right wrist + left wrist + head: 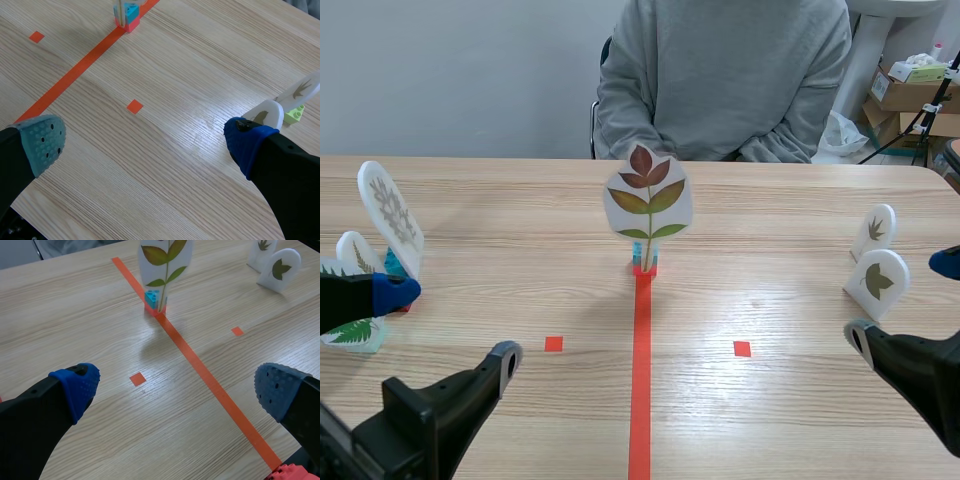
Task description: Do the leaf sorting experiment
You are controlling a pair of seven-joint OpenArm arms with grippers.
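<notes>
A tall white card with a multi-leaf sprig (648, 195) stands in a blue and red brick base (644, 262) at the far end of the centre tape line; the left wrist view shows this card (165, 260) ahead of the fingers. Two single-leaf cards (878, 282) (875, 230) stand at the right. Fern-like leaf cards (390, 215) (350, 330) stand at the left. My left gripper (450, 323) (177, 390) is open and empty, raised beside the left cards. My right gripper (903, 300) (147, 142) is open and empty; its blue pad sits next to the nearer right card (265, 112).
A person in a grey sweatshirt (720, 80) sits across the table with hands out of view. Cardboard boxes (910, 90) stand behind at the right. A red brick (292, 474) lies under my left gripper's right finger. A green brick (295, 115) holds the farther right card (300, 90).
</notes>
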